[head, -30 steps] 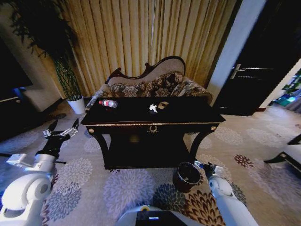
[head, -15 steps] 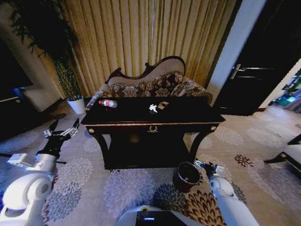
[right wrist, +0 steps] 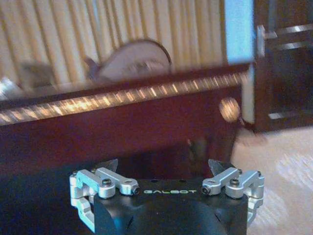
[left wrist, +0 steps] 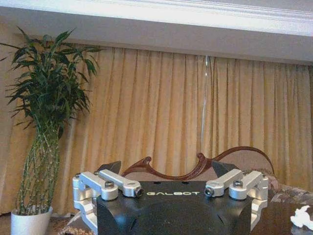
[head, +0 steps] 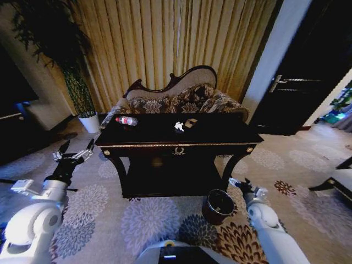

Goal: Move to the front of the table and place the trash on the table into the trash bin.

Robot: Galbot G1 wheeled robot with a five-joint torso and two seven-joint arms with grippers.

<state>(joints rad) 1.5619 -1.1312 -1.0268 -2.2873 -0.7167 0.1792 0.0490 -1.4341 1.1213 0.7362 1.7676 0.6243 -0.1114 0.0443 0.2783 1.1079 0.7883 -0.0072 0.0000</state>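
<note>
The trash bin (head: pixel 218 205) stands on the carpet just before the table (head: pixel 176 144); its dark inside shows a small pale scrap, though dimly seen. On the table lie the bottle (head: pixel 126 120) and scraps (head: pixel 179 126). Beside the table, the left gripper (head: pixel 72 155) and right gripper (head: pixel 242 184) hover spread, holding nothing.

The trash (head: pixel 126 120) lies on the table (head: pixel 220 134); the trash bin (head: pixel 218 206) stands before it.
</note>
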